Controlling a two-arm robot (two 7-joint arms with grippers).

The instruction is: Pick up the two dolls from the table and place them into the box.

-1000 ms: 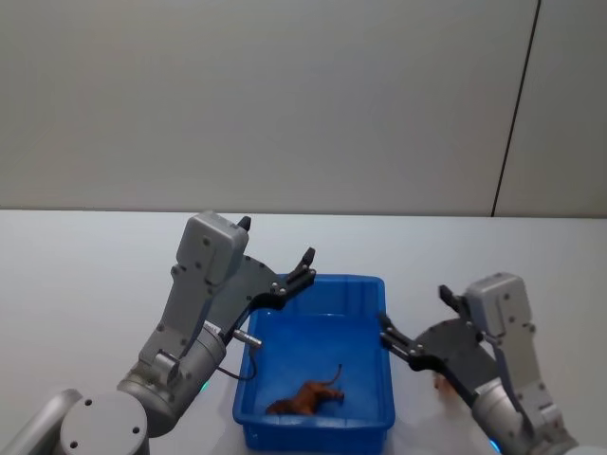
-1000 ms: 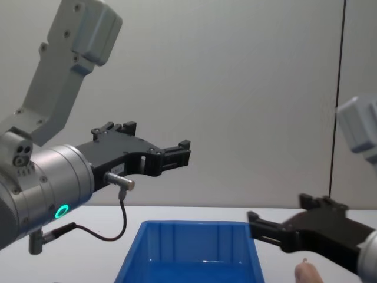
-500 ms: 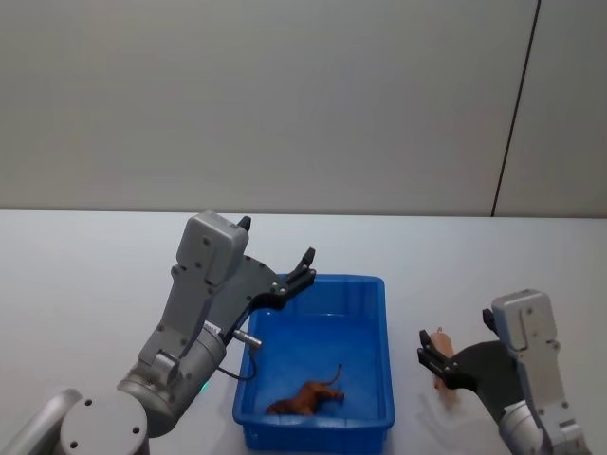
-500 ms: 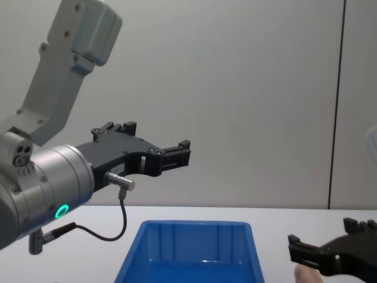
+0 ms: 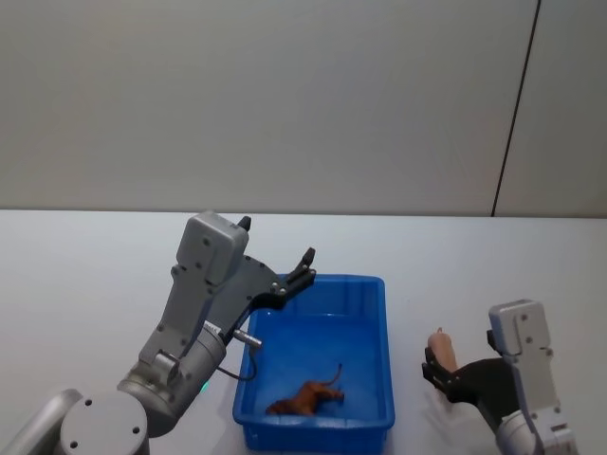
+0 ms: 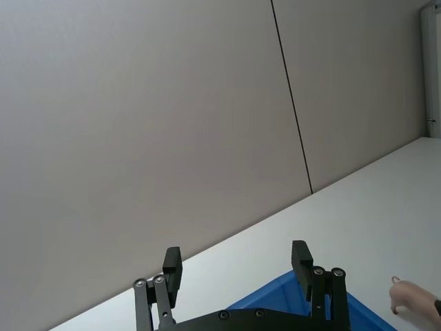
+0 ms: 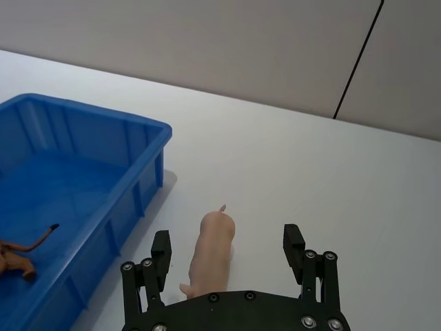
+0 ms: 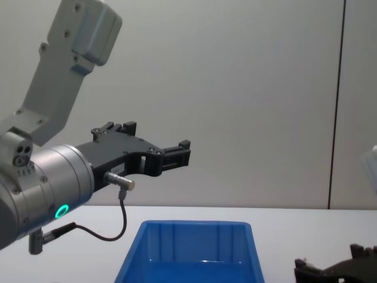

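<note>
Pale pink pig-like toy doll [image 7: 210, 252], lying on plain white surface [image 7: 310, 172] just beside bright blue plastic box [image 7: 103, 114], is straddled off-centre by spread right hand [image 7: 228, 249] and could be knocked aside by uneven closing, while spread left hand [image 6: 236, 255] is parked above box.

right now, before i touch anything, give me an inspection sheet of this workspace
surface: plain white table, no marks seen.
job's things: blue box at the front middle; reddish-brown doll lies inside it; pink doll lies on the table to the box's right, outside it.
clutter: nothing seen.
hands: left hand open, raised above the box's far left corner; right hand open, low at the table, jaws either side of the pink doll, not closed on it.
cables: thin black cable loops under the left wrist, near the box's left side.
surroundings: plain grey wall with a dark vertical seam.
</note>
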